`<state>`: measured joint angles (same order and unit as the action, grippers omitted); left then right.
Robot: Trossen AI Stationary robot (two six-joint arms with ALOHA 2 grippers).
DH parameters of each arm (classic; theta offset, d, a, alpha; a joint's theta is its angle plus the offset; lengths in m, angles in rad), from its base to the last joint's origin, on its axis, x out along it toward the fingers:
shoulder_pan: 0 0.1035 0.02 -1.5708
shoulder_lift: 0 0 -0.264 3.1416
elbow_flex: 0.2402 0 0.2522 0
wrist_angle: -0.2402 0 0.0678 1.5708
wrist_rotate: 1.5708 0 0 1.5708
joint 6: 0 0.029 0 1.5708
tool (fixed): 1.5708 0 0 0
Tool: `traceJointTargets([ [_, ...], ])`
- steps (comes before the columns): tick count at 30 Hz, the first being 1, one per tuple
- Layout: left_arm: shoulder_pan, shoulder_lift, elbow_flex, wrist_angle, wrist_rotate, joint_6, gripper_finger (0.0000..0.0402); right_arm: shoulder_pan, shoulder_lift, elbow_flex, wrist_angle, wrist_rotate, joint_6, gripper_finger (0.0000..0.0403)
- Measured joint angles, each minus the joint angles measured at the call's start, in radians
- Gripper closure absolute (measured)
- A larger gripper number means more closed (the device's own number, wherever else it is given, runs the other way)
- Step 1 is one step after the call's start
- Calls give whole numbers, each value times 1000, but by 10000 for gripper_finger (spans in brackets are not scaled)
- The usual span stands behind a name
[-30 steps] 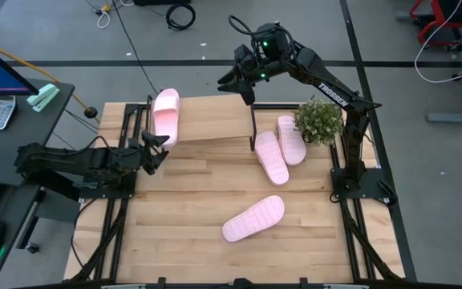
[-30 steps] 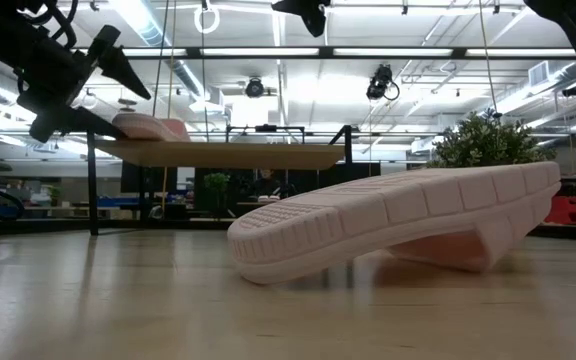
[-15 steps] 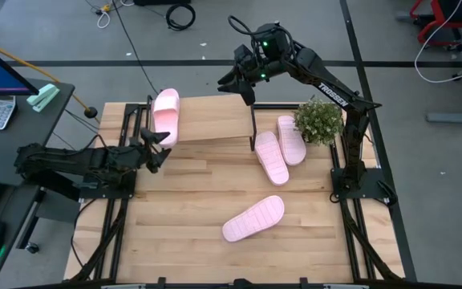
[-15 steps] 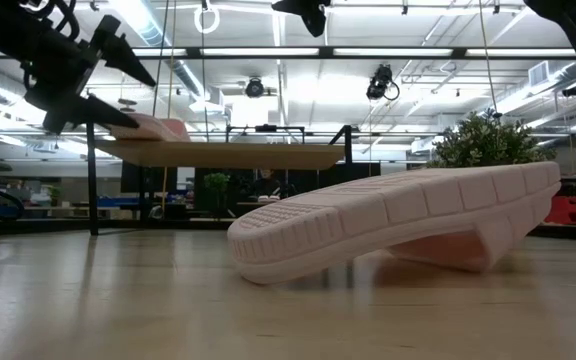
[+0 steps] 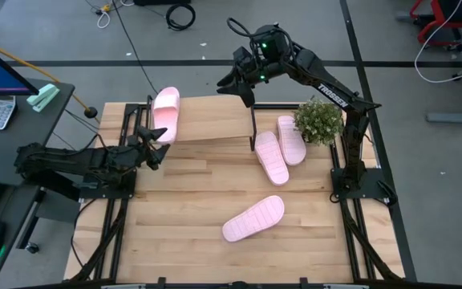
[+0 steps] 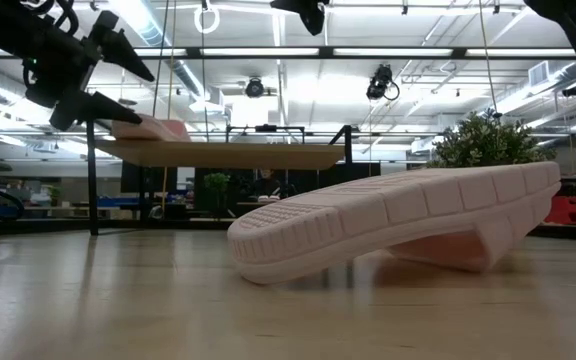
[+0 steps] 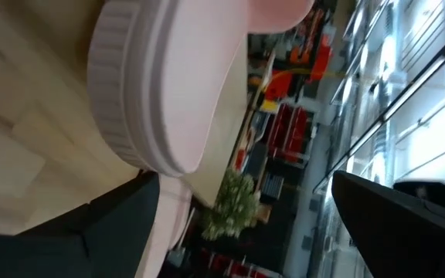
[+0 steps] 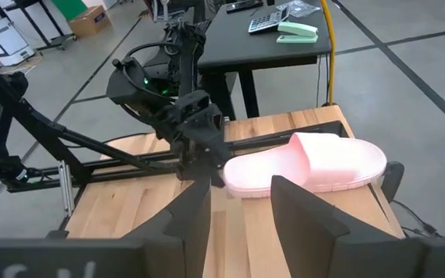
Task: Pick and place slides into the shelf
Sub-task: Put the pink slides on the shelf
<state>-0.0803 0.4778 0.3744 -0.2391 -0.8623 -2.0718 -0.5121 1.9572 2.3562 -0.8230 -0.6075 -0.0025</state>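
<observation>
One slide shelved, left claw still beside it with jaws spread

The left claw (image 5: 152, 141) is still right beside the slide on the shelf (image 5: 166, 114), its fingers wide apart and empty, so that sandal now lies released at the left end of the shelf (image 5: 215, 120). Three remain on the surface (image 5: 183, 201): a pair of slides (image 5: 279, 148) overlapping beside the potted plant (image 5: 319, 120), and a lone slide (image 5: 253, 218) lying well apart from them, with bare wood all round it. The right claw (image 5: 243, 80) hovers above the shelf's far edge, half open and gripping nothing. Most of the plank is free, and the plant stands clear of its right end.
</observation>
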Motion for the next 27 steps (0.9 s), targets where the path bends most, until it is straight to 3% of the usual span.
traceJointTargets([
  [15, 1, 0, 0, -24, -86, 0, 12, 0, 0, 0, 0, 0, 0, 261],
  [27, 57, 36, 0, -25, -73, -5, 12, 5, 0, 0, 0, 0, 3, 261],
])
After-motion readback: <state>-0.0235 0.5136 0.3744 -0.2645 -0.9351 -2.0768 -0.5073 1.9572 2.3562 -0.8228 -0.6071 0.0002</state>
